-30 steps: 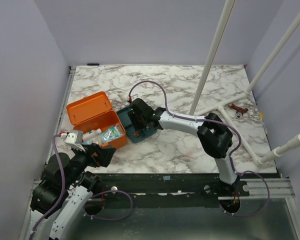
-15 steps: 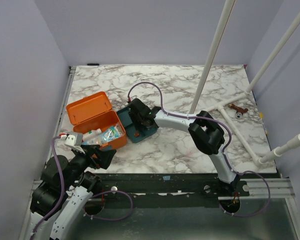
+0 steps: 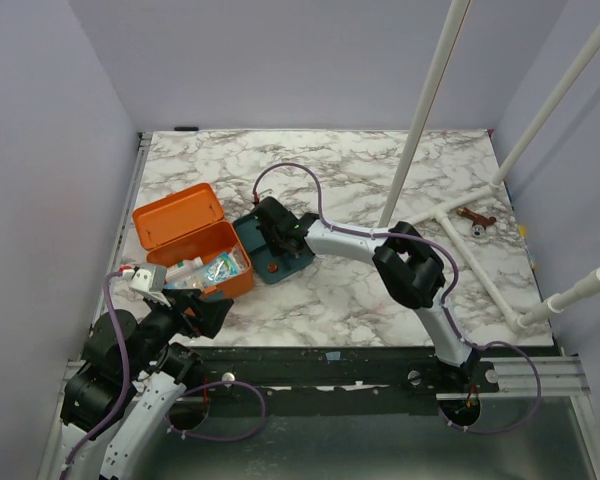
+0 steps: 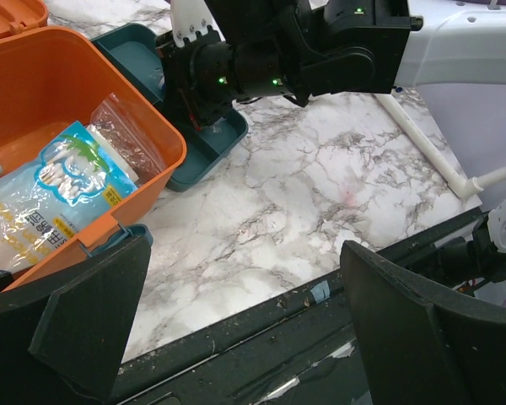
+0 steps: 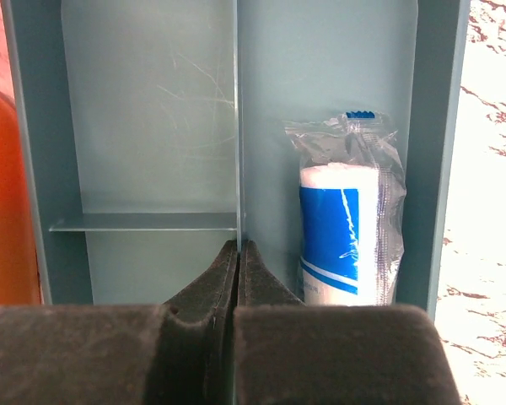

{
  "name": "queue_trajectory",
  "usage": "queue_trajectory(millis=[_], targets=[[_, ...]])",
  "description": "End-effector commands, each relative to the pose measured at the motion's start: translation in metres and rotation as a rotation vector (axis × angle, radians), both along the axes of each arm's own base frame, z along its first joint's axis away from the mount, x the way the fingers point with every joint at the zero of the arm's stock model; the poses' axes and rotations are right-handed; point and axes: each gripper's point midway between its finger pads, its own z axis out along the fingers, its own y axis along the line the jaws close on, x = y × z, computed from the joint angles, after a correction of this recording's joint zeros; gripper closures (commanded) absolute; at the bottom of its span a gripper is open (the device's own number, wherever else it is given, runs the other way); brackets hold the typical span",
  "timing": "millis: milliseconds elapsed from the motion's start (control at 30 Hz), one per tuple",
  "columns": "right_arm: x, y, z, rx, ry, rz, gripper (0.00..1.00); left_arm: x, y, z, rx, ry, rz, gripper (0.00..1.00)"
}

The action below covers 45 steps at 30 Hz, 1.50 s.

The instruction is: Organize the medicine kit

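Divider of tray is pinched by right claw, closed tight; we see left claw spread wide, empty.

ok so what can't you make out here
- Right wrist view: whether the shut right gripper pinches the tray divider; its fingers cover the contact.
- Top view: much of the tray, under that gripper.
- Left wrist view: medicine kit cut off at the left edge; packet print too small.

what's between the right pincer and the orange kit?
Right wrist view: the left compartments and side wall of the tray lie between the right pincer and the kit. The pincer grips the middle divider; the roll lies on its other side.
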Motion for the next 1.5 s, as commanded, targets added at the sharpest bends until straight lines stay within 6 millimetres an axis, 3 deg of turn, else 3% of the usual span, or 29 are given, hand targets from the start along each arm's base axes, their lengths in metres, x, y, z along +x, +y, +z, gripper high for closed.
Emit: queue_trajectory(millis=[0, 467, 767, 1100, 1267, 1467], targets=[[0.004, -0.019, -0.018, -0.088, -0.016, -0.035, 0.99, 0.001, -0.003, 0.000, 0.004, -0.010, -0.017, 0.02], [0.007, -0.040, 0.060, -0.045, -0.175, -0.033, 0.99, 0.005, 0.005, 0.000, -0.006, 0.004, 0.044, 0.02], [-0.010, -0.060, 0.116, 0.016, -0.220, -0.010, 0.99, 0.027, 0.026, -0.022, 0.044, 0.193, 0.250, 0.02], [-0.040, -0.083, 0.174, 0.123, -0.249, 0.011, 0.99, 0.065, 0.052, -0.012, 0.165, 0.226, 0.464, 0.02], [-0.052, -0.089, 0.190, 0.176, -0.249, 0.027, 0.99, 0.082, 0.072, 0.002, 0.258, 0.240, 0.575, 0.02], [-0.062, -0.095, 0.199, 0.204, -0.250, 0.044, 0.99, 0.097, 0.093, 0.003, 0.319, 0.309, 0.643, 0.03]])
